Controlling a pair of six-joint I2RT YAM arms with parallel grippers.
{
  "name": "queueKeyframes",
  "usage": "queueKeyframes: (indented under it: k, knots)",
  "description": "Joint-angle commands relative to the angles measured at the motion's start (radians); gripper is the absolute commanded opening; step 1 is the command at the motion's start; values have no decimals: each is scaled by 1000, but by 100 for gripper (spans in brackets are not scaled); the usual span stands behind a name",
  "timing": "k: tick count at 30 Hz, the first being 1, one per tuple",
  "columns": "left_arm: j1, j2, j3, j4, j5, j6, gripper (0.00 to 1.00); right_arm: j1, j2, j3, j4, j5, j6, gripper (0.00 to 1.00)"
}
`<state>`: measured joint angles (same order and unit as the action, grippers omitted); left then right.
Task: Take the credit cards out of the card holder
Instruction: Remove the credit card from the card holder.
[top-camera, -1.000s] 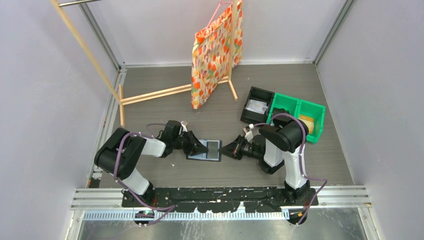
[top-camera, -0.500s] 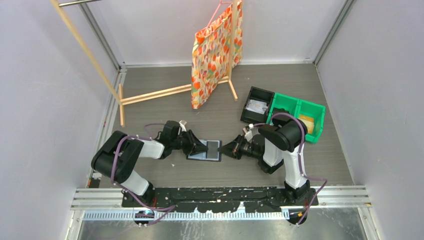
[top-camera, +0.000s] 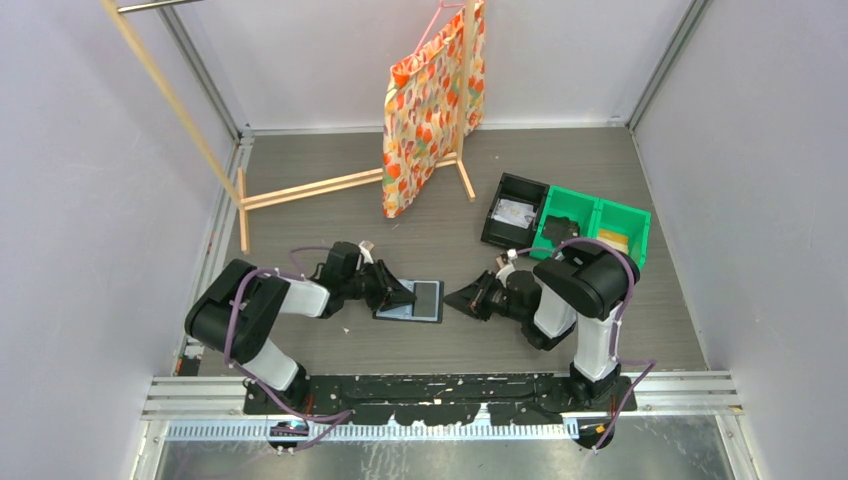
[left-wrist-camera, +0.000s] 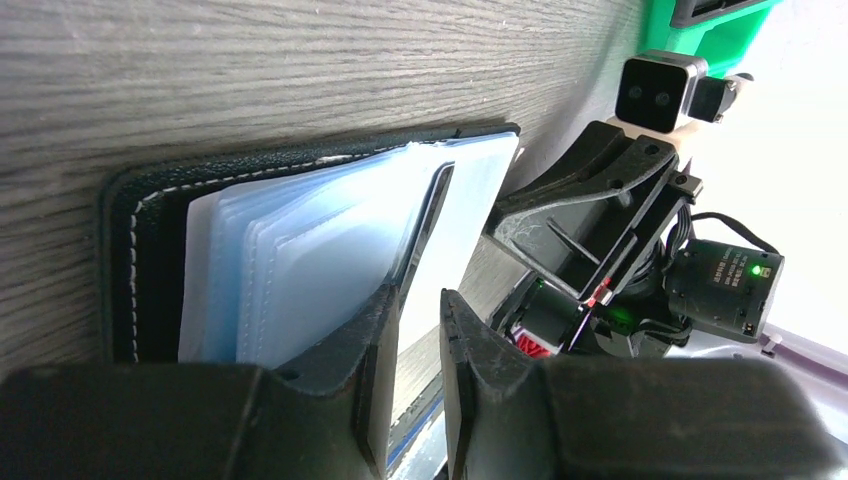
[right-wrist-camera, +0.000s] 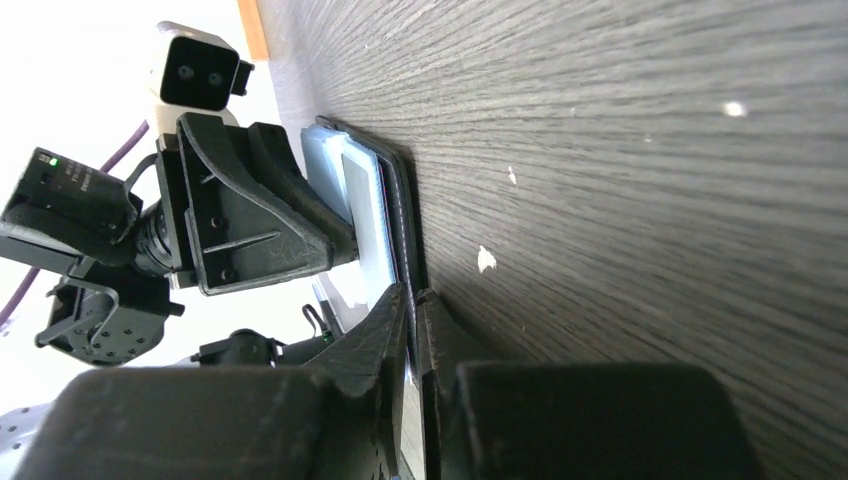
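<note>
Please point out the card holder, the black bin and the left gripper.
card holder (top-camera: 425, 300): top view, its open grey inside.
black bin (top-camera: 495, 210): top view, its left wall.
left gripper (left-wrist-camera: 417, 305): left wrist view, between its fingertips.

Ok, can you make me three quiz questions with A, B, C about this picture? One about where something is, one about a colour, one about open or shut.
1. Where is the card holder?
A hanging up
B on the table, between the left gripper and the right gripper
C inside a drawer

2. What colour is the bin beside the black bin?
A red
B green
C blue

3. How is the card holder?
A folded shut
B standing on its edge
C lying open

Answers:
1 B, the top view shows it lying flat between them.
2 B, its walls are bright green.
3 C, its pale sleeves show.
</note>
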<state>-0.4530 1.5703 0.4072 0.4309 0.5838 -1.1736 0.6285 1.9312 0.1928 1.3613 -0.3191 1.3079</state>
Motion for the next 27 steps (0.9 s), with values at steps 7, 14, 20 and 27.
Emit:
queueKeyframes:
  k: [7, 14, 20, 27]
  knots:
    - [5, 38, -8, 79, 6, -7, 23, 26, -21, 24, -215, 39, -122, 17]
    - [5, 55, -14, 106, 8, -20, 22, 46, -20, 62, -262, 38, -128, 18]
    - [12, 39, -25, 93, -12, -23, 21, 47, -35, 35, -225, 63, -117, 18]
    - [17, -41, -19, -27, -52, 17, 22, 64, -279, 42, -422, 99, -194, 21]
